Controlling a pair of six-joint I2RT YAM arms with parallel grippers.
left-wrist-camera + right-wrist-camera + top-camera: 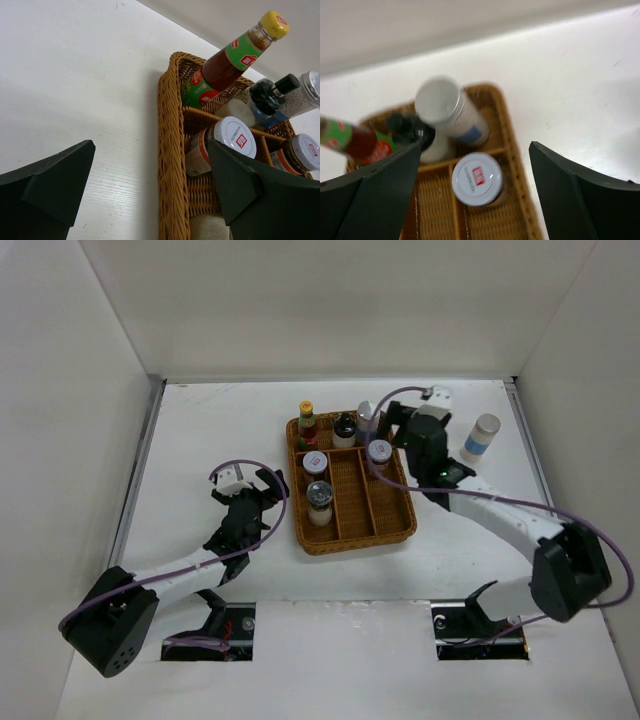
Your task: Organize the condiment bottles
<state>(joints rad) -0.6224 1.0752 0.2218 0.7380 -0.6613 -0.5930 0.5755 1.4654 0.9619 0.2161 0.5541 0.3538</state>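
Surface (200,440), white, carries a brown wicker tray (352,540) at its middle. Left of the tray, the left pincer (150,145) hangs wide open and empty. Over the tray's far right corner the right pincer (473,147) stands spread too, holding nothing, above a white-lidded jar (476,179) and a grey-lidded shaker (442,102). A yellow-capped bottle (225,65) and a dark bottle (267,92) stand along the tray's far side. One blue-banded white bottle (481,438) stands right of the tray, well apart. I reckon it is the step in hand: the right arm must swing over, grip it, and lower it into a free compartment.
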